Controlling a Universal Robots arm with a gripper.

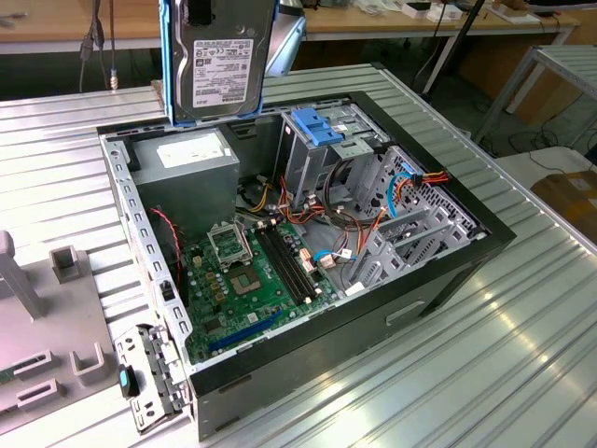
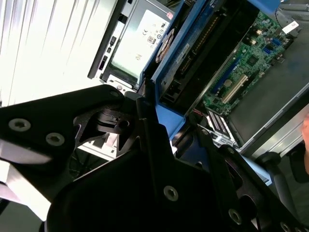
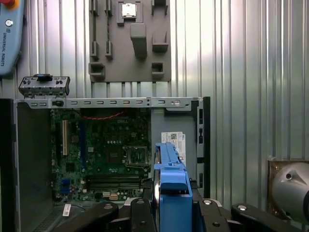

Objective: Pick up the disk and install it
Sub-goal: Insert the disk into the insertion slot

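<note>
The disk [image 1: 221, 61], a black and silver hard drive with a white label and blue carrier rails, hangs upright in the air above the back corner of the open computer case [image 1: 448, 271]. In both wrist views my gripper [image 3: 173, 215] is shut on it, black fingers [image 3: 145, 212] pressing on either side of the blue rail [image 3: 171, 186]. In the second wrist view the disk [image 2: 198, 46] tilts over the power supply and the motherboard. It stands apart from the metal drive cage [image 1: 317, 159].
A blue bracket [image 1: 322, 126] tops the drive cage. The grey power supply [image 1: 191, 159] sits under the disk, the green motherboard [image 1: 252, 271] on the case floor, with orange and red cables [image 1: 410, 182] by the cage. A grey fixture plate [image 1: 47, 317] lies at the exterior view's left.
</note>
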